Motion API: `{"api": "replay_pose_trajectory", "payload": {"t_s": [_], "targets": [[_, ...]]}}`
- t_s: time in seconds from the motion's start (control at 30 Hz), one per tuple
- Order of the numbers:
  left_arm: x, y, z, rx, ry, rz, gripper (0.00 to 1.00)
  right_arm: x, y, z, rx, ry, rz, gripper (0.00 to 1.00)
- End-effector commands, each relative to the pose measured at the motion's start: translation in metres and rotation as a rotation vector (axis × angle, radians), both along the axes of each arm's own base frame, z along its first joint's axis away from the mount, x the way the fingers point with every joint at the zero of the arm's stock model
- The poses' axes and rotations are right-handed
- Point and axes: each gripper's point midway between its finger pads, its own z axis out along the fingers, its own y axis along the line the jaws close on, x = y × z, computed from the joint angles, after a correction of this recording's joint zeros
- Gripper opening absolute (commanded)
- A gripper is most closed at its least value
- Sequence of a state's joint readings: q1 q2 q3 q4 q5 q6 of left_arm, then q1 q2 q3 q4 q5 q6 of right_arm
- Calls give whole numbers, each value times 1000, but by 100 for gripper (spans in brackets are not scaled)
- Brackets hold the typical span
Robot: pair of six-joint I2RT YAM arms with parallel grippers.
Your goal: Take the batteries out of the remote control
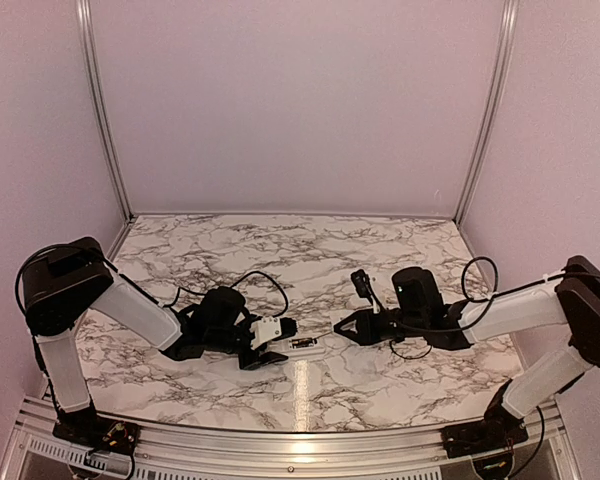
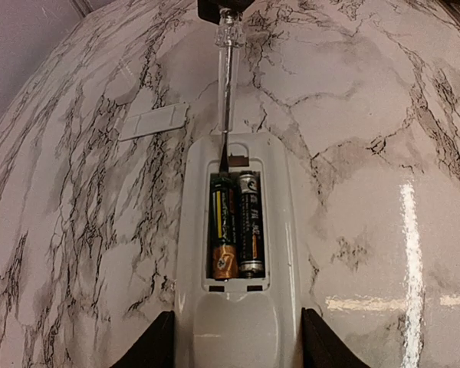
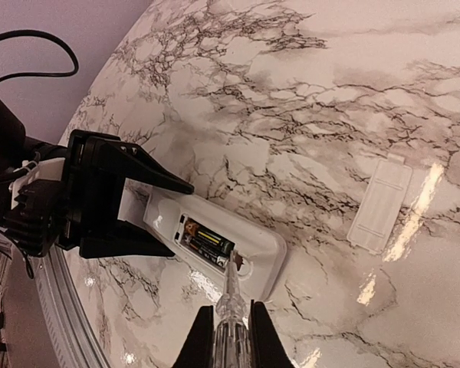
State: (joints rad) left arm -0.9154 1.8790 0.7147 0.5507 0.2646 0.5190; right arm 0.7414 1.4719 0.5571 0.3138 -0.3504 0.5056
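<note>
Lighting: soft, even, from overhead; pink cast on the walls point(image 1: 300, 100).
Glare: vertical white streak on the marble table point(image 1: 380, 250) at near centre in the top view; similar streaks at right in both wrist views.
Shadows: faint, short, soft-edged.
Distortion: wrist views bow strongly at the edges.
Focus: batteries point(image 2: 236, 226) sharp, labels partly legible.

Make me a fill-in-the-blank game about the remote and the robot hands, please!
1. The remote control, held by the left gripper, has ___ batteries in its open back.
2. The right gripper is shut on a clear-handled ___.
3. The white cover lies on the marble ___, apart from the remote.
Missing words: two; screwdriver; table.
</note>
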Motion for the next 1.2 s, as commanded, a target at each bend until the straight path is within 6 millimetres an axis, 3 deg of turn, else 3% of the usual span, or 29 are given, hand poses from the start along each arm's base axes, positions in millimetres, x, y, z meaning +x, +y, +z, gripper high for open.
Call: {"api": "replay_pose_trajectory", "payload": {"t_s": [0.0,0.5,0.87,1.17], "targets": [[6,-8,26,-89,-63,-9,0,-6,-15,-33,-33,87,-27,0],[7,-5,35,-144,-71,-6,0,-5,-21,-40,61,121,-19,0],[6,-2,53,-215,-82,-3,0,-9,-9,-27,163,124,43,0],[7,0,53,-212,-90,2,0,-7,2,0,236,96,94,0]]}}
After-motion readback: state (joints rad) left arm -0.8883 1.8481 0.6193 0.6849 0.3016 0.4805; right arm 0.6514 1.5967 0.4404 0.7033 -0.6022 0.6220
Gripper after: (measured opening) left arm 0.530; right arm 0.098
